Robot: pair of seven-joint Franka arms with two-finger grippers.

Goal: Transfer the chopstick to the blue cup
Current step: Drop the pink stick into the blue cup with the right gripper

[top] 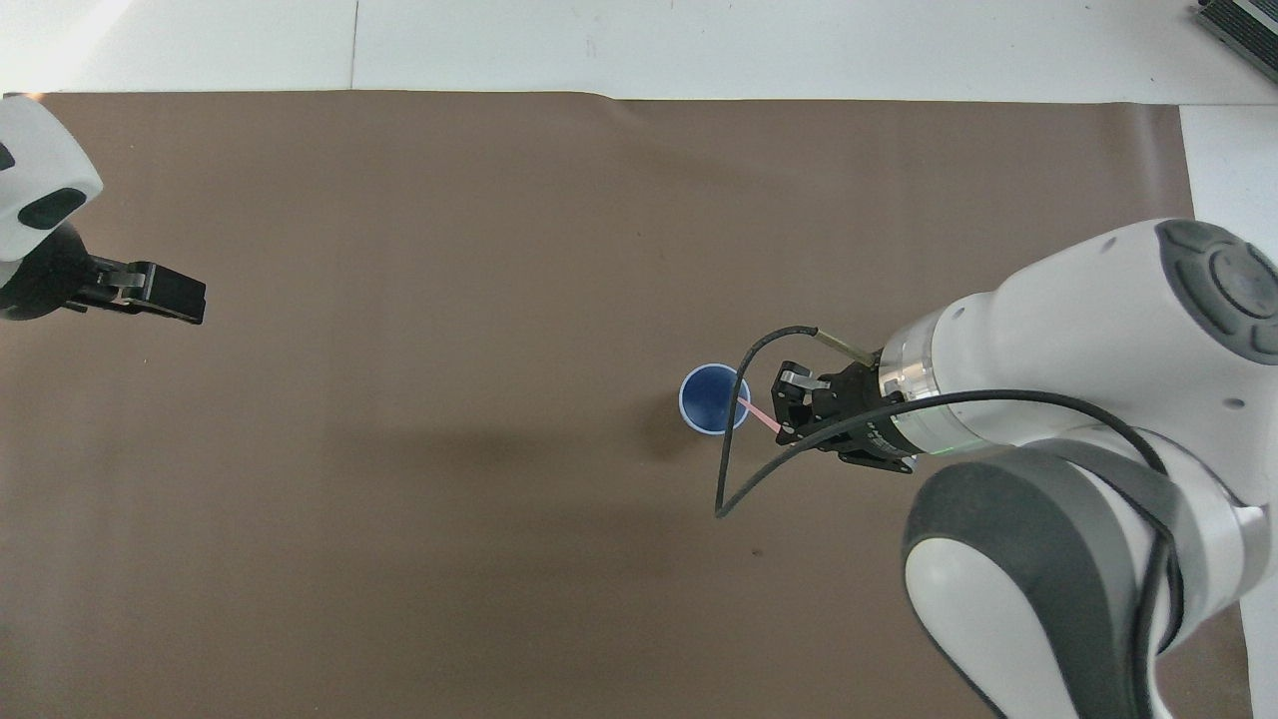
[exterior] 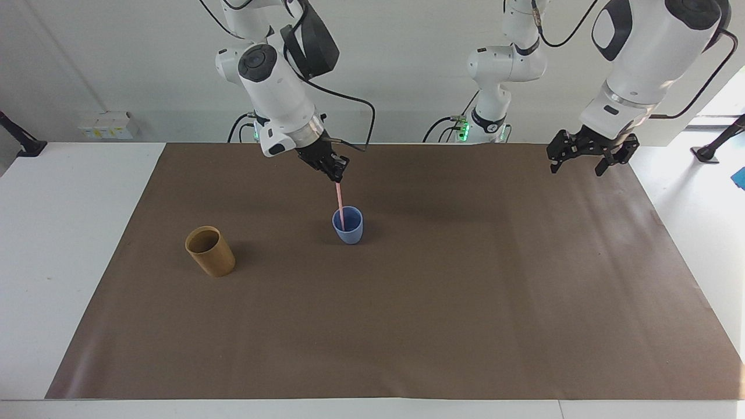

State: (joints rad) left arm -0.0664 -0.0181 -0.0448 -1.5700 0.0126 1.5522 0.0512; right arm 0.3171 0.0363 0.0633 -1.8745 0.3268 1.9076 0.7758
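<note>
The pale pink chopstick [exterior: 340,205] is held at its top end by my right gripper [exterior: 337,178], which is shut on it just above the blue cup [exterior: 348,228]. The stick hangs steeply, and its lower end is inside the cup's mouth. In the overhead view the right gripper [top: 785,423] is beside the blue cup [top: 714,401], toward the right arm's end, and the chopstick [top: 762,414] slants from it into the cup. My left gripper [exterior: 575,169] is open and empty, up in the air over the mat's edge at the left arm's end; it also shows in the overhead view [top: 185,303].
A taller tan-brown cup [exterior: 210,251] stands on the brown mat [exterior: 407,326] toward the right arm's end, a little farther from the robots than the blue cup. In the overhead view the right arm hides it.
</note>
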